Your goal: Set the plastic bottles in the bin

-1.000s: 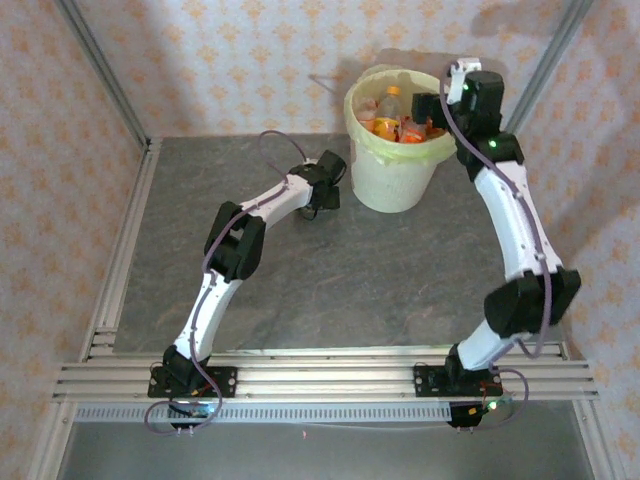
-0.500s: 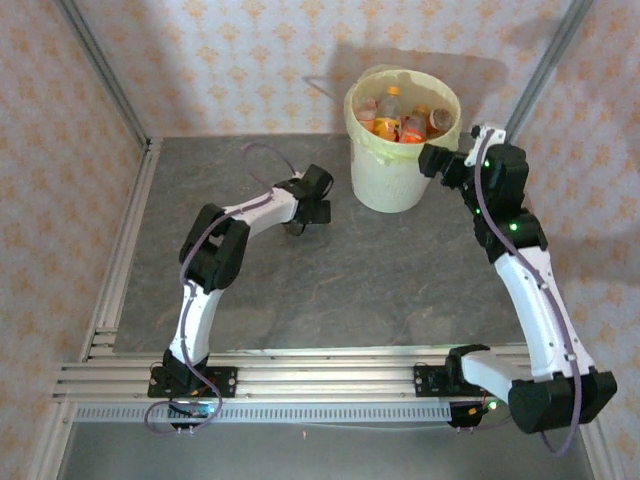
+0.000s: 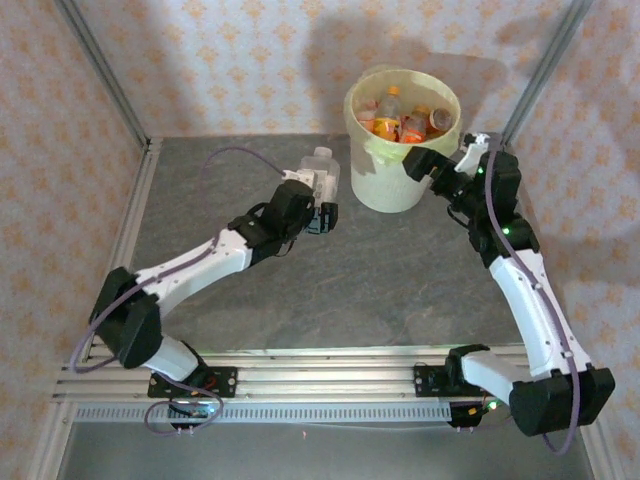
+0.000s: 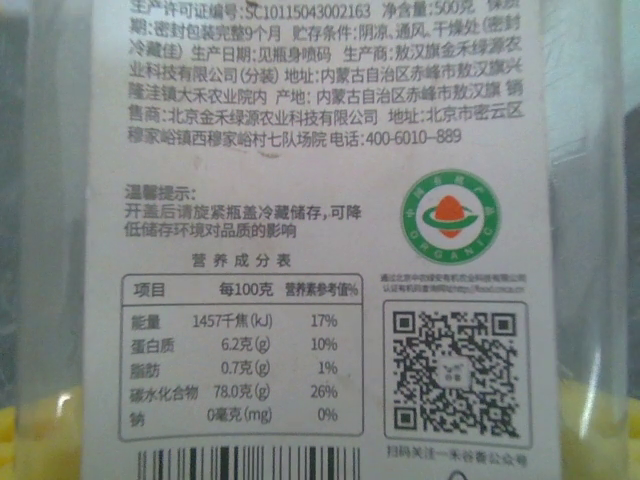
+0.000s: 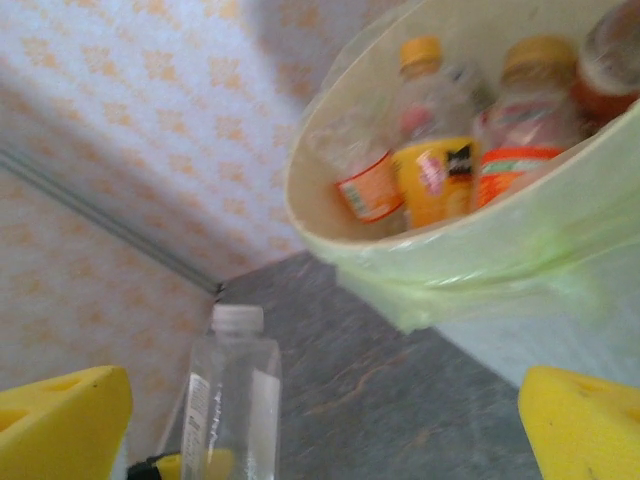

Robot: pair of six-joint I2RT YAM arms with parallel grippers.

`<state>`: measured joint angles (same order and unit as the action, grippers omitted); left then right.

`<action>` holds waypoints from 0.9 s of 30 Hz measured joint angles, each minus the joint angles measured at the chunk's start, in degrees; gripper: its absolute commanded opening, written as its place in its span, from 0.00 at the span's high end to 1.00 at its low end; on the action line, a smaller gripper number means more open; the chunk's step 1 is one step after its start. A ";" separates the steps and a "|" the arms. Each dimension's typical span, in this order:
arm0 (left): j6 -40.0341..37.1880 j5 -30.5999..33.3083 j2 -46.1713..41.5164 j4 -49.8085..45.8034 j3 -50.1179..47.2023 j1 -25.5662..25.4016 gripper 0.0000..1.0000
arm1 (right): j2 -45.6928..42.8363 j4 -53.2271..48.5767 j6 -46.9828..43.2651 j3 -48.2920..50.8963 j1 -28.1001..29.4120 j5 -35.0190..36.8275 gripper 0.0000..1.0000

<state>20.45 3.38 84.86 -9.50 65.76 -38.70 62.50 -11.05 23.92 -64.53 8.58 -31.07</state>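
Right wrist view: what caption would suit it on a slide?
Open right hand beside the bin of bottles; one clear bottle is outside it.

Pale pink wallpaper with a repeating orange floral motif covers the far wall (image 3: 250, 70), the left wall (image 3: 50, 200) and the right wall (image 3: 600, 180). A dark grey, stone-patterned table top (image 3: 380, 290) fills the middle. Slanted aluminium posts rise at its far left corner (image 3: 100, 70) and far right corner (image 3: 545, 65). Slotted aluminium rails (image 3: 330, 375) run along the near edge, and another rail (image 3: 125, 250) lines the left side. Soft shadows fall on the far wall.
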 measured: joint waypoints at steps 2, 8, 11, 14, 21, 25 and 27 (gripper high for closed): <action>-1.79 -1.16 -2.95 1.44 -0.83 -0.79 0.38 | 1.95 -0.11 1.22 -0.79 0.96 -2.78 0.01; -5.53 -5.68 -6.78 3.72 -1.46 -2.36 0.38 | 8.33 -1.79 2.21 -7.17 3.72 -12.11 0.01; -6.99 -6.62 -6.93 3.87 -1.16 -3.30 0.38 | 11.58 -4.37 0.44 -11.17 6.60 -15.08 0.01; -8.02 -7.54 -6.71 3.82 -0.59 -3.98 0.38 | 13.68 -6.29 -0.92 -12.83 9.57 -16.11 0.01; -8.57 -8.94 -5.79 4.63 0.59 -4.22 0.38 | 17.92 -10.27 -1.53 -14.78 11.26 -13.51 0.04; -9.27 -8.94 -3.76 4.66 1.38 -4.55 0.38 | 19.91 -10.86 -1.75 -15.54 11.56 -15.30 0.13; -9.70 -8.94 -3.34 4.63 1.68 -4.83 0.37 | 20.44 -11.10 -1.64 -15.54 11.96 -15.82 0.20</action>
<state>10.74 -5.56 81.52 -4.86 67.44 -43.53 82.94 -22.15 22.28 -80.07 20.53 -46.89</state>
